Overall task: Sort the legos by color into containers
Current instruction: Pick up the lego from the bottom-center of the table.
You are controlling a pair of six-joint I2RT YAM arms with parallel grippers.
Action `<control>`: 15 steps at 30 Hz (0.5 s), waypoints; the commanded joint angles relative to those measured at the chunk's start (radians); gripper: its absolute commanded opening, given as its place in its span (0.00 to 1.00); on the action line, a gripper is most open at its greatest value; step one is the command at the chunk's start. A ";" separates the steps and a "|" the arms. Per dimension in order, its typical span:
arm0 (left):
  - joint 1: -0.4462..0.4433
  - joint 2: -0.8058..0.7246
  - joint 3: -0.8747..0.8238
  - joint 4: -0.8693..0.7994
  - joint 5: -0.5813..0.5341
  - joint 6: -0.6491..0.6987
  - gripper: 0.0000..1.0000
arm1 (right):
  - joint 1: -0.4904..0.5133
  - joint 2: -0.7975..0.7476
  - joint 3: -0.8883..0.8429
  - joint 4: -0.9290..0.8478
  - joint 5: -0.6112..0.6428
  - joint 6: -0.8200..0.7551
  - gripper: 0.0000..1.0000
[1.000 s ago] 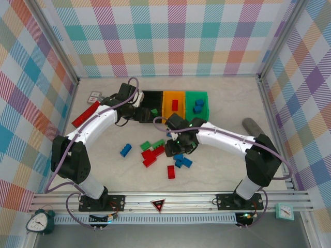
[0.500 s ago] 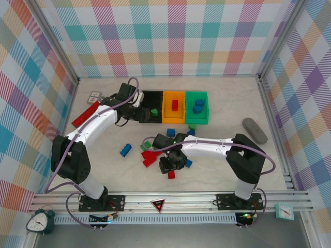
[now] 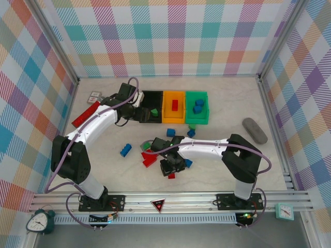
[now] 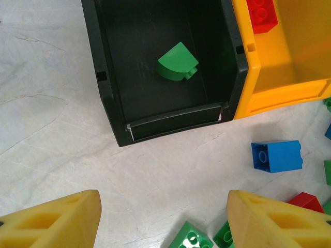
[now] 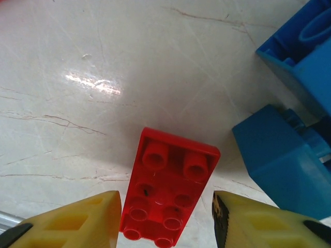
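Observation:
Three containers stand in a row at the back: black (image 3: 151,98), orange (image 3: 174,115) and green (image 3: 198,118). A green piece (image 4: 177,63) lies in the black one, a red brick (image 3: 175,105) in the orange, and blue bricks (image 3: 198,106) in the green. Loose legos lie in front: blue (image 3: 125,150), red (image 3: 149,157), green (image 3: 147,145). My left gripper (image 4: 163,222) hangs open over bare table just before the black bin (image 4: 108,93). My right gripper (image 5: 168,219) is low and open, its fingers either side of a long red brick (image 5: 170,199) with a gap on the right.
Blue bricks (image 5: 282,155) lie close to the right of the red brick. A red glittery cylinder (image 3: 86,113) lies at the far left beside a small card (image 3: 93,96). A grey oval pad (image 3: 255,130) sits at the right. Checked walls enclose the table.
My right arm has moved slightly toward the near edge, coming down over the long red brick. The left arm has not moved.

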 commanded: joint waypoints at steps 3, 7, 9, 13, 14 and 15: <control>-0.009 -0.022 0.001 0.011 0.012 0.009 0.65 | 0.010 0.093 0.075 -0.004 -0.024 -0.006 0.50; -0.009 -0.009 0.004 0.009 0.019 0.007 0.65 | 0.017 0.125 0.113 -0.009 -0.033 -0.022 0.34; -0.009 -0.006 0.006 0.008 0.021 0.006 0.65 | 0.016 0.121 0.113 -0.007 -0.033 -0.024 0.30; -0.009 -0.013 0.006 0.008 0.014 0.008 0.65 | 0.016 0.097 0.117 -0.006 -0.019 -0.034 0.28; -0.009 -0.012 0.007 0.007 0.012 0.008 0.65 | 0.016 0.092 0.121 0.001 -0.019 -0.047 0.28; -0.009 -0.012 0.008 0.005 0.013 0.008 0.65 | 0.015 0.089 0.129 0.003 -0.019 -0.057 0.28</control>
